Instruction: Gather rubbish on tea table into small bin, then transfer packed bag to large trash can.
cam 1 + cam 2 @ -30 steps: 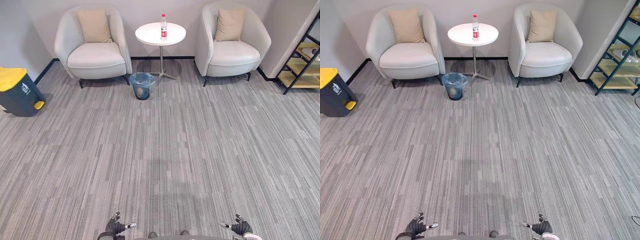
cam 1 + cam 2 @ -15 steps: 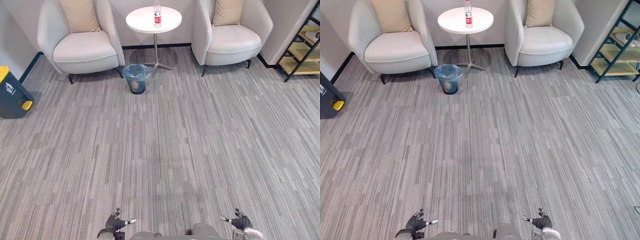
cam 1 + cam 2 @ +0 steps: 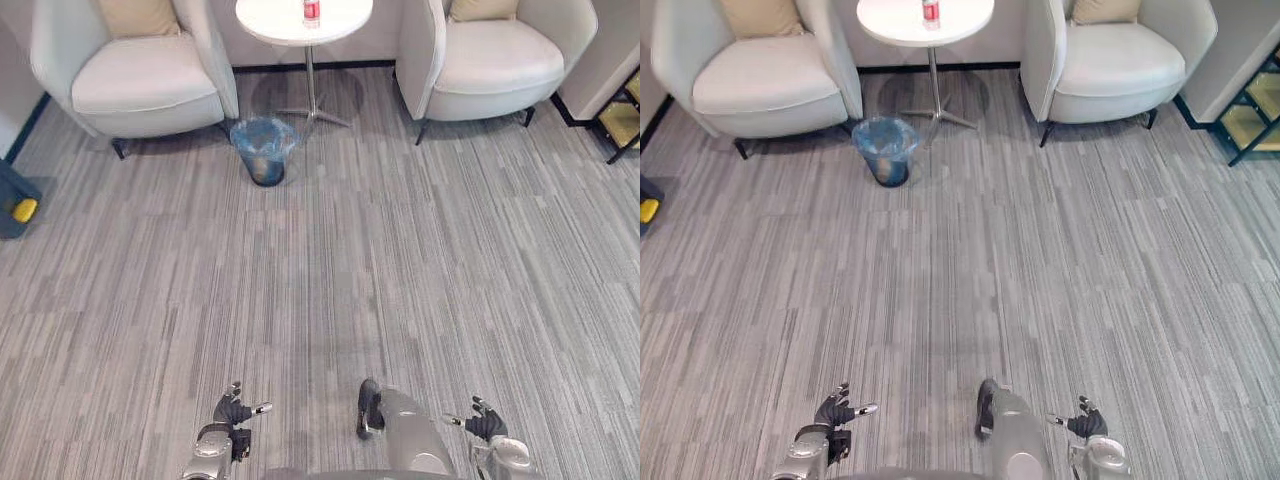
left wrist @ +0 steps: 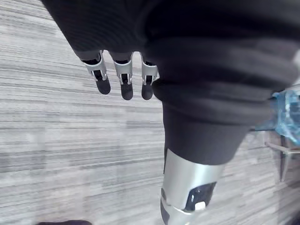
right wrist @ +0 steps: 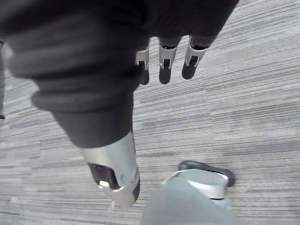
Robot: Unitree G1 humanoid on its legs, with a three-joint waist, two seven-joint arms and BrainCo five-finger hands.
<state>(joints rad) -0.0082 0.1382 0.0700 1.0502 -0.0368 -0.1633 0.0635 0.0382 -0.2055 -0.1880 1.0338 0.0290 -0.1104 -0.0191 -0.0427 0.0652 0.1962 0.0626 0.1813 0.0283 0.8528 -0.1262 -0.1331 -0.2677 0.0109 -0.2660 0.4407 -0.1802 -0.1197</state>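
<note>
Left hand (image 3: 231,412): low at the near edge of the head view, on the left side, above the carpet floor (image 3: 330,260). Fingers (image 4: 123,80) straight and side by side, a little apart; thumb out sideways toward the middle. Holds nothing, touches nothing.

Right hand (image 3: 487,428): mirrored on the right side at about the same height. Fingers (image 5: 165,65) straight and loosely spread, thumb out toward the middle. Empty, clear of the floor.

Both hands point forward, toward the far seating group. They are well apart from each other and from every task item.

Bottle (image 3: 311,10): stands upright on the small round white counter (image 3: 275,18) at the far edge of the head view, long axis vertical, red label facing the camera. Its top is cut off by the frame edge.

Small bin (image 3: 264,150): on the floor in front of the counter's pedestal, toward the left, mouth up, lined with a blue bag (image 4: 286,119). Contents cannot be made out.

Large trash can (image 3: 12,195): dark with a yellow pedal, at the far left edge, well apart from the small bin.

Two pale armchairs (image 3: 130,75) flank the counter, one on each side. A corner of a shelf (image 3: 625,120) shows at the right edge.
</note>
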